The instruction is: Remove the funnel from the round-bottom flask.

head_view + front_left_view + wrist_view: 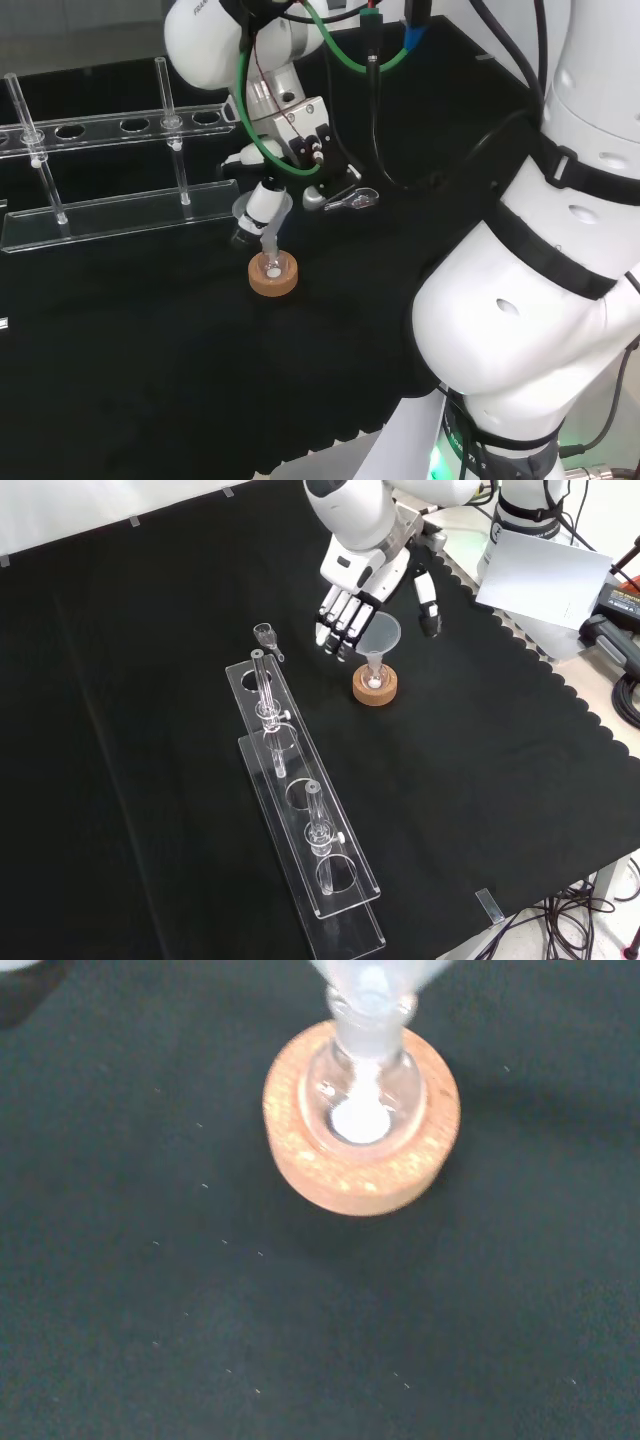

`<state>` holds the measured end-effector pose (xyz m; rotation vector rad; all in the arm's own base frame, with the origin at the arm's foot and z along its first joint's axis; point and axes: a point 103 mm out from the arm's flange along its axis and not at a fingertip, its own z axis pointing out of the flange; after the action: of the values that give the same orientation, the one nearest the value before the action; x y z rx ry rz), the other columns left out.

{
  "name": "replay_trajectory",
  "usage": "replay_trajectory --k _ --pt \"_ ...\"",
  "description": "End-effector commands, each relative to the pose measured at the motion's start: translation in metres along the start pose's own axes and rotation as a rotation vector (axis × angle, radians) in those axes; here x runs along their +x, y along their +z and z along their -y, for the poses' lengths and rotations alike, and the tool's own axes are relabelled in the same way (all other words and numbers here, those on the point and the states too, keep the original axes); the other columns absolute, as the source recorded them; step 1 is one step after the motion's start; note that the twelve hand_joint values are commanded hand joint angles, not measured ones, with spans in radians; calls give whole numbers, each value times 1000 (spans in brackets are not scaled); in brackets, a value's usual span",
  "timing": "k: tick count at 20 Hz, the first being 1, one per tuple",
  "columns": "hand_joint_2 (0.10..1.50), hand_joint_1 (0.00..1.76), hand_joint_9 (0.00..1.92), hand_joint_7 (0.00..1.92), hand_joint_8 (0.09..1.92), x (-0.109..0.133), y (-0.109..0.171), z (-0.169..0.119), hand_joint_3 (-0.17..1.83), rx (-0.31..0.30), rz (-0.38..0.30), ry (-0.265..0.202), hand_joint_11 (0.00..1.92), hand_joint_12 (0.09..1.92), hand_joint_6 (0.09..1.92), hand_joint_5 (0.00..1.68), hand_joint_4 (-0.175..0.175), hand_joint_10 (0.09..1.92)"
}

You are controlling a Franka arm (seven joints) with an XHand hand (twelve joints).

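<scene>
Funnel seated in flask; hand open beside it.

The funnel (380, 637) stood with its stem in the neck of the round-bottom flask (375, 679), which sat on a cork ring (376, 688) near the top of the black cloth (150, 730) in the front view. The hand (352, 608) hovered with fingers straight, just left of the funnel's rim, thumb (428, 602) to its right. A clear rack (300, 810) lay nearby.

A clear rack (305, 850) holding two glass tubes (318, 832) lies on the black cloth (150, 730); a small glass stopper (265, 635) sits near its far end.
</scene>
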<state>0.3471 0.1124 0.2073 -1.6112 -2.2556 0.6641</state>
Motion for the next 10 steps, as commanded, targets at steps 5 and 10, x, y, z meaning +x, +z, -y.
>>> replay_trajectory --k 5,10 --pt "651 660 16 0 87 -13 15 -11 16 43 13 29 0 642 87 0 -39 87" --pt "652 662 16 0 87 -15 14 -11 16 36 5 33 0 645 87 0 -43 87"
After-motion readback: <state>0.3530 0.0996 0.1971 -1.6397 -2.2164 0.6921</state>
